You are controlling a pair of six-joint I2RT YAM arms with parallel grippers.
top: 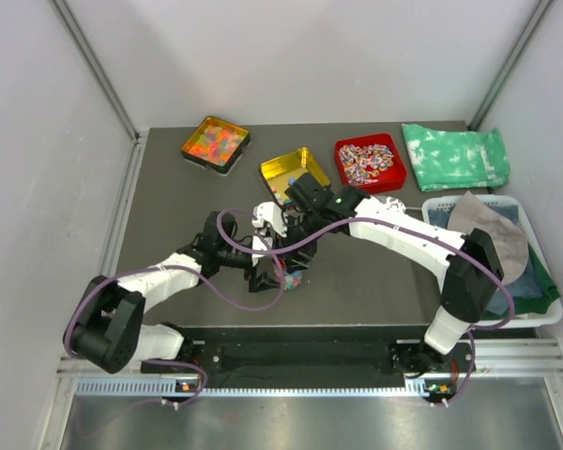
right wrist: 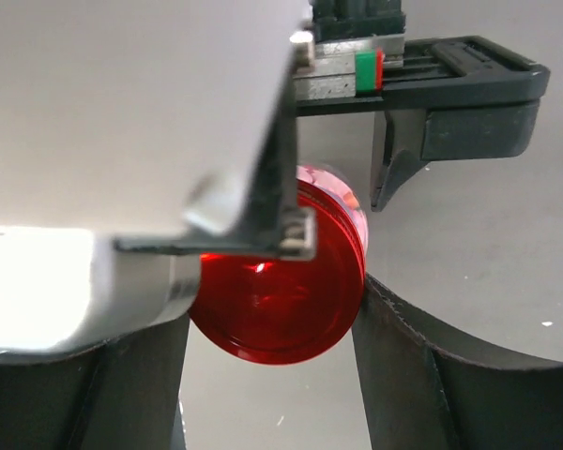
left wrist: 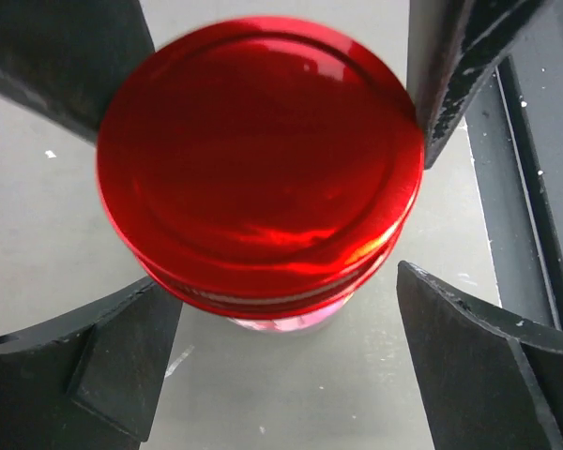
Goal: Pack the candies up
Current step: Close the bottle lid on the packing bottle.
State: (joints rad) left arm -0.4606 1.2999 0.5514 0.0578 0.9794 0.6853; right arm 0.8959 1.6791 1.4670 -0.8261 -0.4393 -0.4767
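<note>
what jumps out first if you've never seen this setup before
The glossy red lid of a small jar fills both wrist views, at the middle of the table. The left tool stands open around it, while the right tool looks closed on its rim. Along the far edge, the colourful candies in an orange tray stand out at the left.
</note>
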